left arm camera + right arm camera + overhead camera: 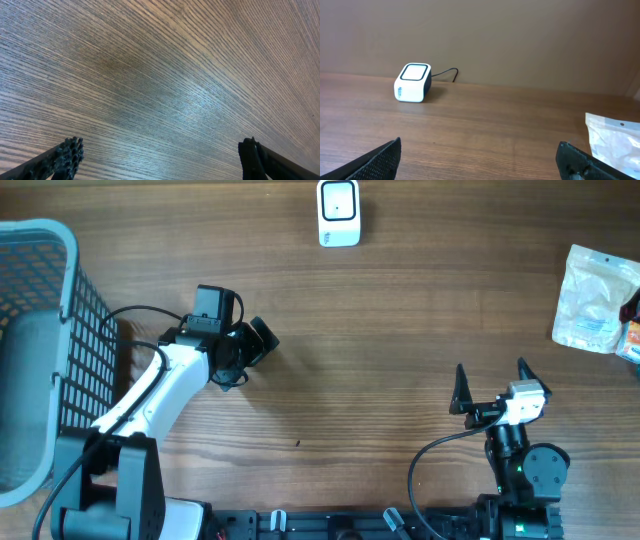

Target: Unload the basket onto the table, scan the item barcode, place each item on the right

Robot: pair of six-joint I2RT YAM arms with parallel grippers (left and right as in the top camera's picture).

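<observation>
One scanner (339,212), one packet (596,300), one basket (88,350)

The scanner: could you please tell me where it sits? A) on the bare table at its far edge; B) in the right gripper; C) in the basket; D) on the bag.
A: the scanner stands alone on the bare table at its far edge.

Grey mesh basket (88,350) at far left of wooden table (400,310).

A wood-grain table (400,330) runs back to a plain brown wall (520,35).
</observation>
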